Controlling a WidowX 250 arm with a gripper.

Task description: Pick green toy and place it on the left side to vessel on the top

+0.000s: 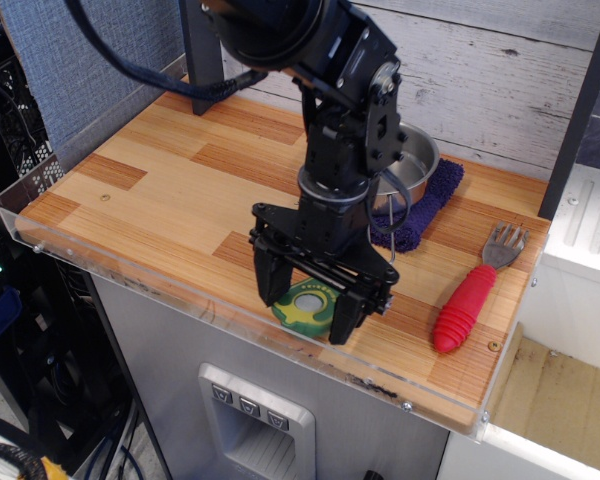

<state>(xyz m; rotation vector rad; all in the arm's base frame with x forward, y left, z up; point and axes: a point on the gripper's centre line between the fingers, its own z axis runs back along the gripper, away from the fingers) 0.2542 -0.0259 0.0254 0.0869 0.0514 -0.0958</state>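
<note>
The green toy (306, 304), a flat avocado half with a pale round centre, lies near the table's front edge. My gripper (307, 305) is lowered over it, jaws open, one finger on each side of the toy; I cannot tell whether the fingers touch it. The arm hides part of the toy. The vessel (412, 163), a shiny steel pot, stands at the back right on a purple cloth (425, 205), partly hidden behind the arm.
A red-handled fork (470, 295) lies at the front right. A clear plastic rim (180, 290) runs along the table's front edge. A dark post (205, 60) stands at the back left. A white plank wall closes the back.
</note>
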